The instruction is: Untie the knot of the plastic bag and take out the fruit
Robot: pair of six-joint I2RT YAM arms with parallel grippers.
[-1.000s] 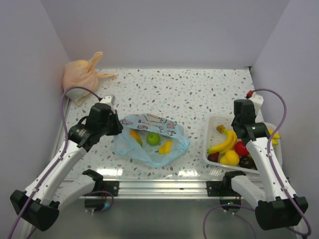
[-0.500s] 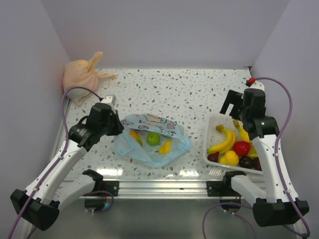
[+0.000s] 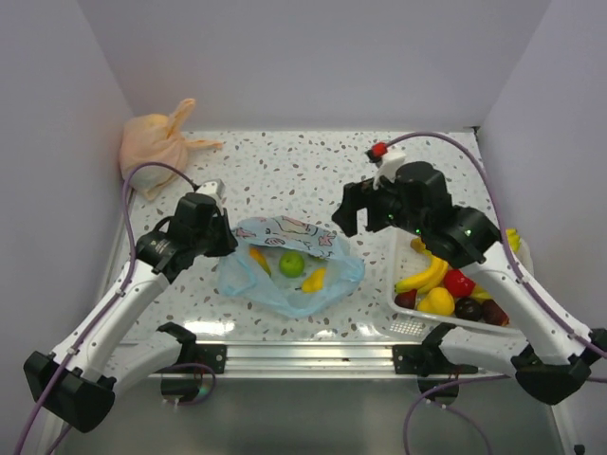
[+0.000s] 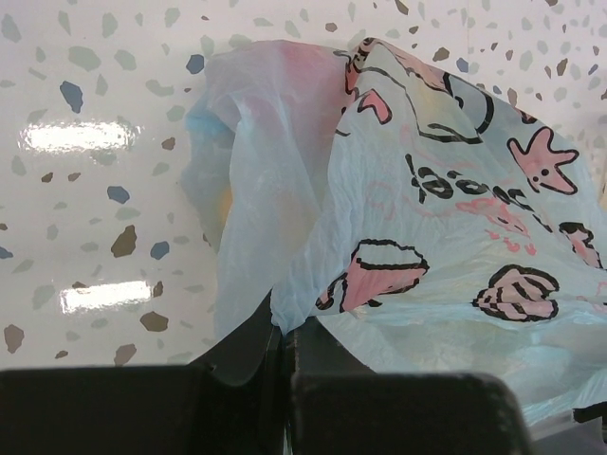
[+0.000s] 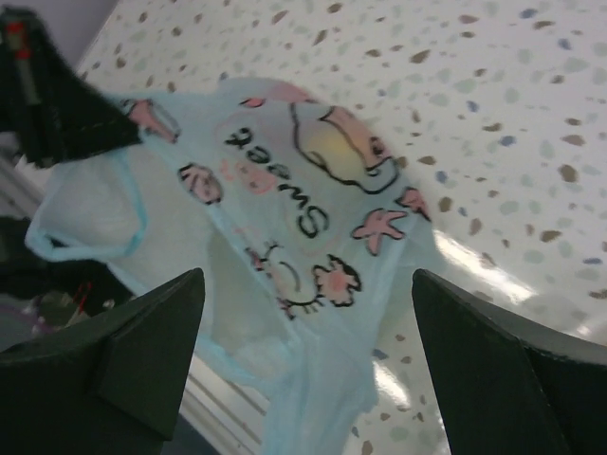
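The light blue plastic bag (image 3: pixel 285 284) with its pink cartoon print lies at the table's middle, mouth open upward. Inside it show a green fruit (image 3: pixel 291 263) and two yellow fruits (image 3: pixel 257 260) (image 3: pixel 315 279). The knot is not in view. My left gripper (image 3: pixel 226 243) is shut on the bag's left edge; in the left wrist view the plastic bag (image 4: pixel 417 218) runs pinched into the left gripper (image 4: pixel 283 332). My right gripper (image 3: pixel 360 222) hangs open just right of the bag. In the right wrist view the plastic bag (image 5: pixel 285 218) lies below the right gripper (image 5: pixel 305 280), untouched.
A white tray (image 3: pixel 406 324) at the right holds bananas, a red fruit, a yellow one and dark ones. A tied peach-orange bag (image 3: pixel 156 142) sits in the far left corner. Walls close in the table on three sides.
My right gripper opened over the tray, then swung left across the table to the bag's right side. The left gripper and the bag have stayed put.
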